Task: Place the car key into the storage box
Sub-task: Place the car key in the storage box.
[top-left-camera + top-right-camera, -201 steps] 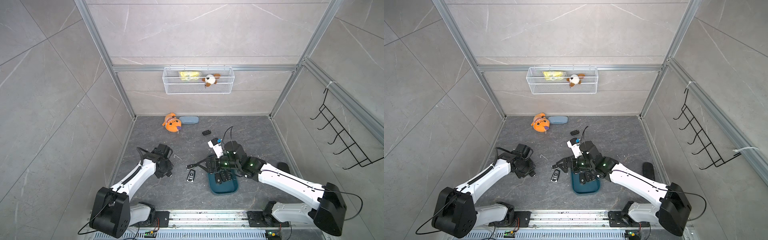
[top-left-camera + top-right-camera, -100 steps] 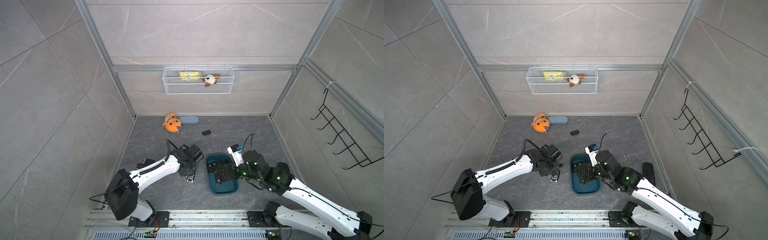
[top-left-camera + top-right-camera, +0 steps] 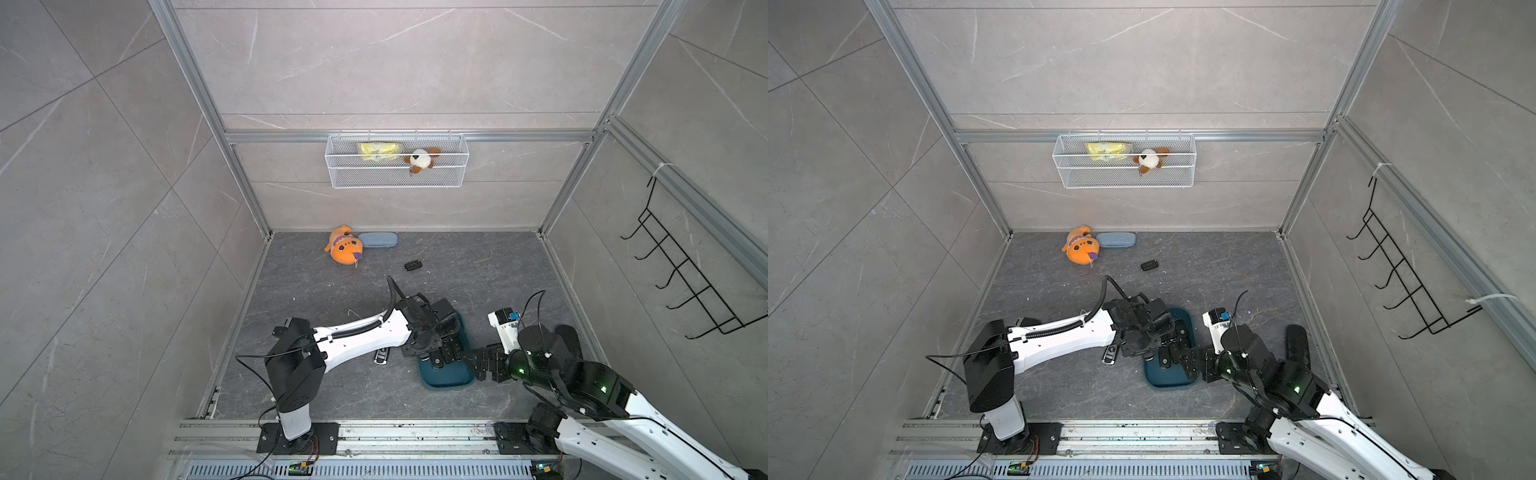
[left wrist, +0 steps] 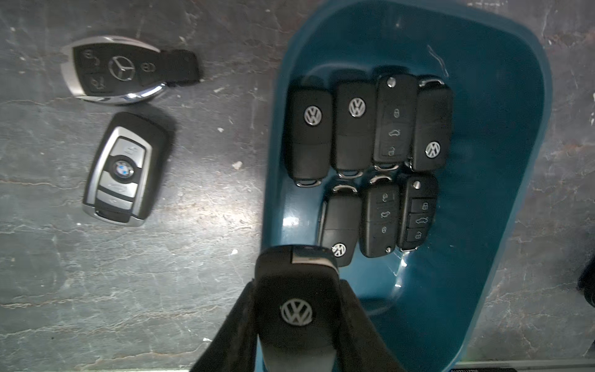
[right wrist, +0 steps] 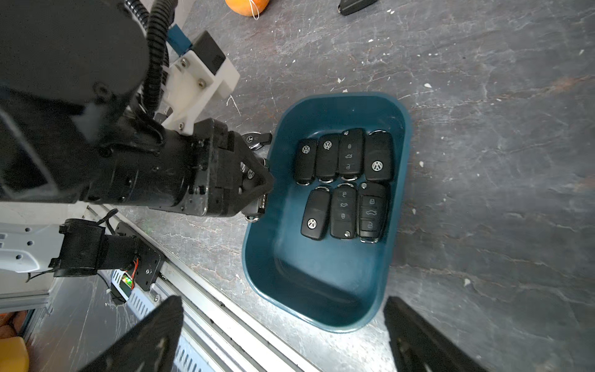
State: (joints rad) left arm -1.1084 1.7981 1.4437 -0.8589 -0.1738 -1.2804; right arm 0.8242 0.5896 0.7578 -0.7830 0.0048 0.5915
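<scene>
Left gripper (image 4: 297,286) clamped on the car key (image 4: 296,312): black flip fob, silver VW badge facing the wrist camera, chrome cap at its free end. That end pokes over the rim of the storage box (image 3: 446,378), which sits lower centre of frame in both top views. Box is dark teal, seven black fobs (image 4: 370,161) inside in rows of four and three. Right gripper (image 5: 283,302) jaws wide apart, just right of the box in the top views
</scene>
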